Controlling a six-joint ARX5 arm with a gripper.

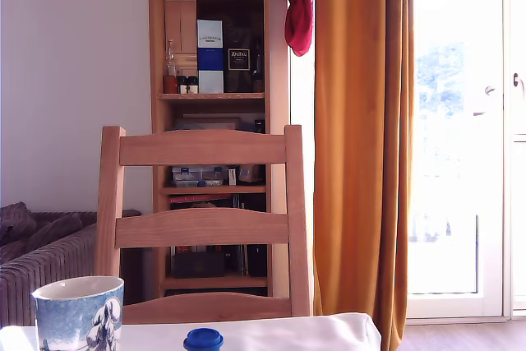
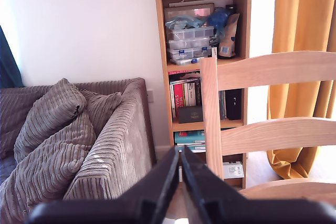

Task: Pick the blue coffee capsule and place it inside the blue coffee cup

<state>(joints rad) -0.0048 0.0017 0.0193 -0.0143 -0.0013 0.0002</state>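
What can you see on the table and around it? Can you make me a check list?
Surface: white-covered table, only its far edge in view.
Job's things: small deep-blue round capsule stands on the table, apart from the light blue ceramic mug with a wintry picture at the exterior view's left.
Clutter: nothing seen.
Hand: black hand shut, holding nothing, pointing away from the table.
Cables: nothing seen.
Surroundings: wooden chair, wooden bookshelf, brown corduroy sofa, orange curtain.
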